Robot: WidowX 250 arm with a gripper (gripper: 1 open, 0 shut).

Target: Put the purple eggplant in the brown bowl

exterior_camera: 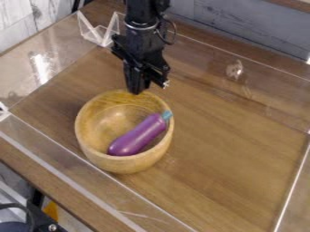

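The purple eggplant [137, 135] lies inside the brown bowl [119, 161], slanted, with its teal stem end pointing up toward the right rim. The bowl stands upright on the wooden table, left of centre. My gripper [141, 84] hangs pointing down just above the bowl's far rim. Its black fingers are shut together with nothing between them, and it is clear of the eggplant.
The wooden tabletop [230, 136] is fenced by low clear plastic walls [72, 186] along its front and left edges. A white piece [90, 31] sits behind the arm at the back left. A grey panel wall runs along the back.
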